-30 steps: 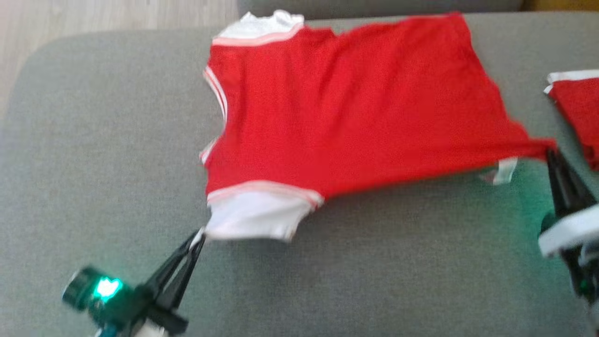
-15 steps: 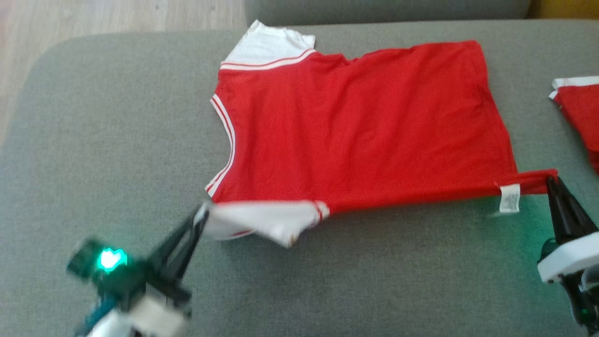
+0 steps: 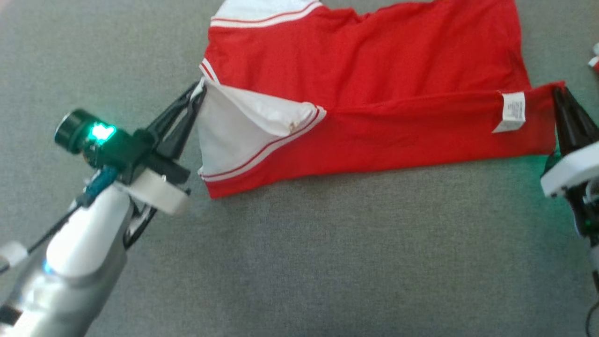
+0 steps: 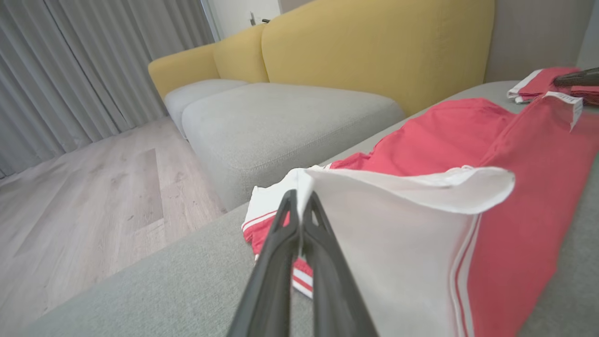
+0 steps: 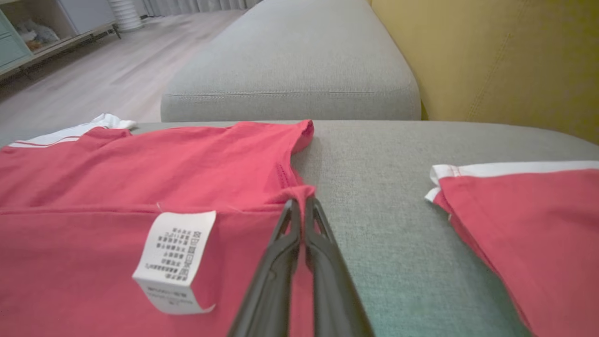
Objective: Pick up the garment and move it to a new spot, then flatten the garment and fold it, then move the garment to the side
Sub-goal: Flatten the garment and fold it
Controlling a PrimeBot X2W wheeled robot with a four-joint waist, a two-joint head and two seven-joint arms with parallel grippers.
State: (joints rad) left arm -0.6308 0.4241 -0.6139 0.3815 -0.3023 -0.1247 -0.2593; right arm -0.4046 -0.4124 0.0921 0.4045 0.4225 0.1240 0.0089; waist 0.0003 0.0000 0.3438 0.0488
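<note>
I lose the top of the shirt [image 3: 365, 70] past my head view's upper edge, the other red garment [image 3: 595, 60] mostly past its right edge, print on the label [image 3: 511, 111] too small to read

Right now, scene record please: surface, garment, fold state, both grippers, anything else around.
surface: grey cushion
garment: red shirt, spread on the cushion
fold state: near edge turned over onto the body, care label facing up
left gripper: shut on a corner of the near white sleeve
right gripper: shut on the hem corner beside the label
other: second red garment lying to the right, apart from the shirt
</note>
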